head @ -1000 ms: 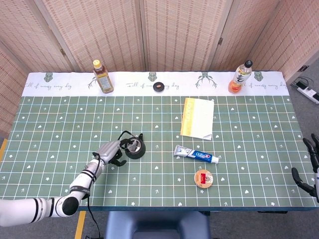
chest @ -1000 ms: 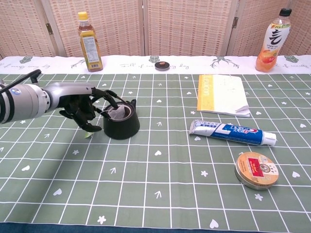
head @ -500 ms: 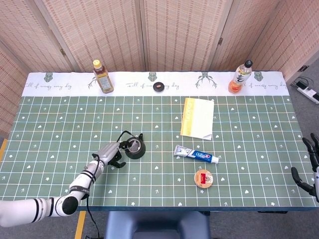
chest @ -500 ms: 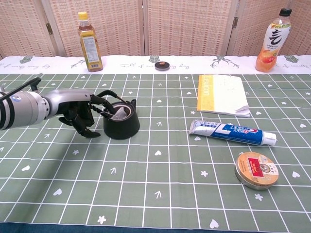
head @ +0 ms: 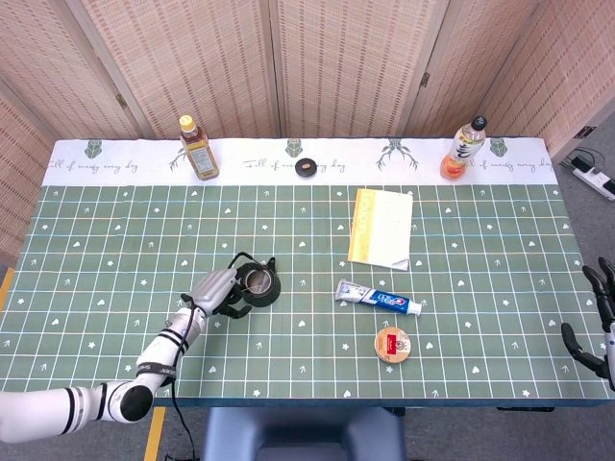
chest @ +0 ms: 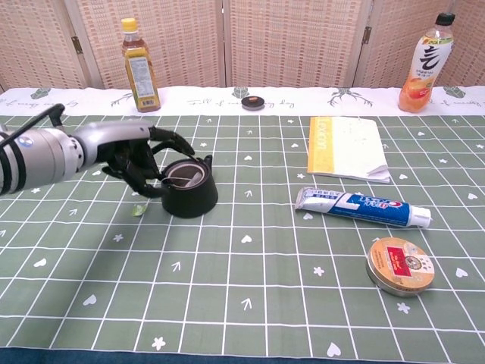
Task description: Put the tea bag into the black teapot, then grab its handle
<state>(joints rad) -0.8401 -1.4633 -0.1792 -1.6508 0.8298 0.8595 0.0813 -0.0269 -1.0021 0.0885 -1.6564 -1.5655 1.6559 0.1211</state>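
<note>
At table centre-left stands the black teapot, tea bag inside. Left hand has fingers at its rim. Right hand hangs open off the table's edge. Toothpaste tube, lettering illegible, lies well right of the teapot; round tin nearby.

My black teapot stands upright on the green cloth, lid off, pale tea bag lying inside it
</note>
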